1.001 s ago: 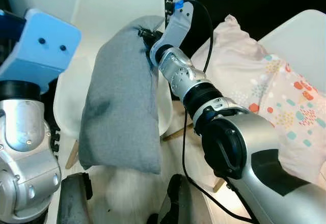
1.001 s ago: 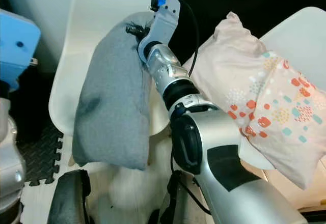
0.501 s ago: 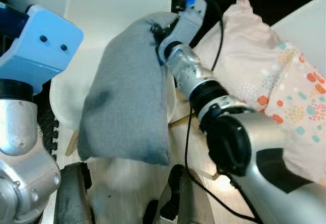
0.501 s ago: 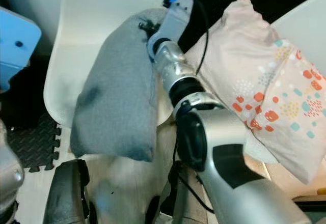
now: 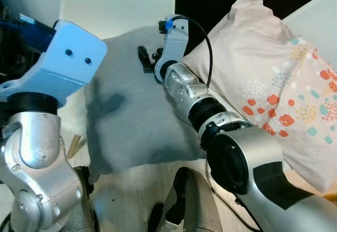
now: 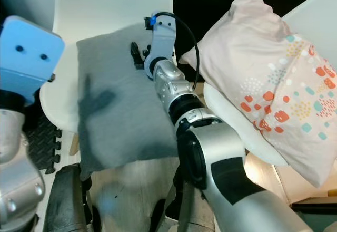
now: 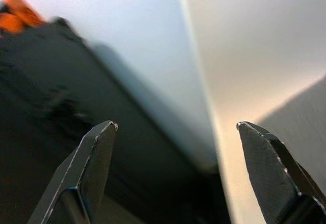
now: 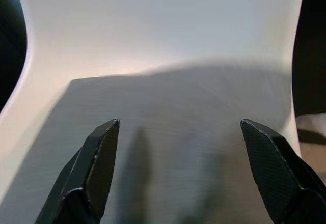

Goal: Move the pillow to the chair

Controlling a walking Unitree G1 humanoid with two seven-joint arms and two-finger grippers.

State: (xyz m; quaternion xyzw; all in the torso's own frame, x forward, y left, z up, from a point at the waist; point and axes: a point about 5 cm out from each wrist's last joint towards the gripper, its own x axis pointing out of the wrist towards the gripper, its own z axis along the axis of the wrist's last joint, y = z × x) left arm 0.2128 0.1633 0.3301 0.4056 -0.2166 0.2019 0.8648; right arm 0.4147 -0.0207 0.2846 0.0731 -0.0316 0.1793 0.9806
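Note:
The grey pillow [image 6: 121,105] lies flat on the seat of the white chair [image 6: 105,5], its near edge hanging over the seat's front. My right gripper [image 8: 179,123] hovers just above the pillow's far part, open, with nothing between its fingers [image 5: 143,59]. The right wrist view looks over the grey pillow [image 8: 193,183] toward the chair's back [image 8: 163,25]. My left gripper [image 7: 176,125] is open and holds nothing, beside the chair's left edge. A corner of the grey pillow [image 7: 300,112] is seen past it. The left arm's blue wrist block [image 5: 63,58] stands left of the pillow.
A pink patterned pillow [image 5: 274,84] leans on a second white chair [image 5: 316,21] at the right, close to my right arm. Black foam matting [image 6: 42,142] covers the floor left of the chair. My own legs are in view at the bottom.
The grey pillow hung from my shut right gripper before; now it lies spread on the seat and the right gripper has let go and opened. The left arm has risen closer to the pillow.

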